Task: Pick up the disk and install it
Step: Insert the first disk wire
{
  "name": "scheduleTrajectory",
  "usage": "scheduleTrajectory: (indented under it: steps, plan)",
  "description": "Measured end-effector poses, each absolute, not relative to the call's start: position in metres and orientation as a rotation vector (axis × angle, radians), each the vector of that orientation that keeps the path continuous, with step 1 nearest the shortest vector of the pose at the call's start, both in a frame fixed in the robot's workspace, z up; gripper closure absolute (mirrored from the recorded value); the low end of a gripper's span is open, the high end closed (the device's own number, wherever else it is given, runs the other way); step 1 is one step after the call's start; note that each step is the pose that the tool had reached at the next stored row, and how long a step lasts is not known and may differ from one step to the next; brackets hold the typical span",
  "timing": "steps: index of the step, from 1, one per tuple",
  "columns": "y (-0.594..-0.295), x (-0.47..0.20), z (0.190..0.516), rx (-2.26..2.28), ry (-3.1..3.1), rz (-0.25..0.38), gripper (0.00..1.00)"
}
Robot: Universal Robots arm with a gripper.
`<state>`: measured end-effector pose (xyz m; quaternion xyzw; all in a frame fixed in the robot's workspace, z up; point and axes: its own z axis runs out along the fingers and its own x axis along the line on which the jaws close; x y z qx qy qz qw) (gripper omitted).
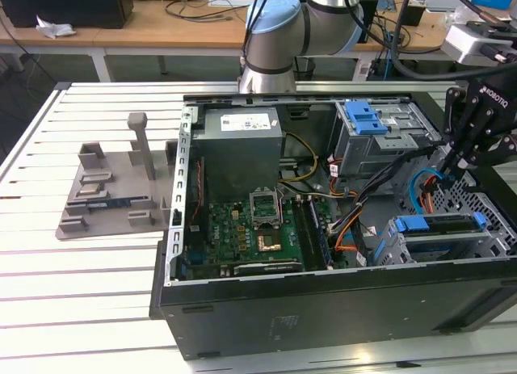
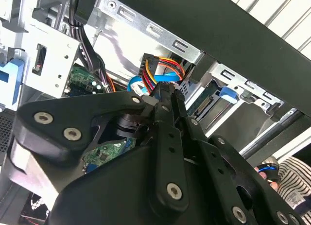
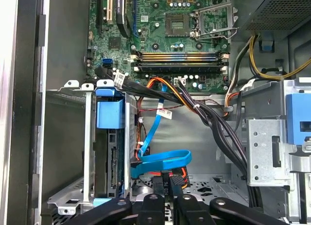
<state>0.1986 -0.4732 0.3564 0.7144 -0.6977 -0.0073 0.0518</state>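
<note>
In the exterior view an open computer case (image 1: 323, 309) lies on its side on a white slatted desk (image 1: 81, 269), with a grey fixture plate (image 1: 113, 196) beside it toward the exterior view's left. The disk (image 1: 436, 226) sits in the drive cage (image 1: 388, 245) at the near corner of the case on the exterior view's right, its blue rails showing along the top. The gripper (image 1: 449, 168) reaches down into the case just behind that cage, among blue and orange cables.

In the second wrist view the gripper (image 2: 167, 91) has its fingers (image 2: 165, 118) drawn close together, their tips at a bundle of red, yellow and orange wires (image 2: 163, 67).

In the first wrist view the disk (image 3: 112, 157) stands edge-on inside the cage, under a blue tab (image 3: 109, 113). The gripper (image 3: 166, 198) has its fingers clamped on a black plug (image 3: 169, 180), which lies just beside a flat blue cable (image 3: 160, 162) looping to the disk's edge. The motherboard (image 3: 165, 35) lies beyond.
</note>
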Motion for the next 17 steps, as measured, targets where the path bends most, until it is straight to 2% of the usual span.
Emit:
scheduleTrajectory:
  steps: [17]
  plan:
    - [-0.4811, 0.1954, 0.3541, 2.173, -2.122, -0.022, 0.83]
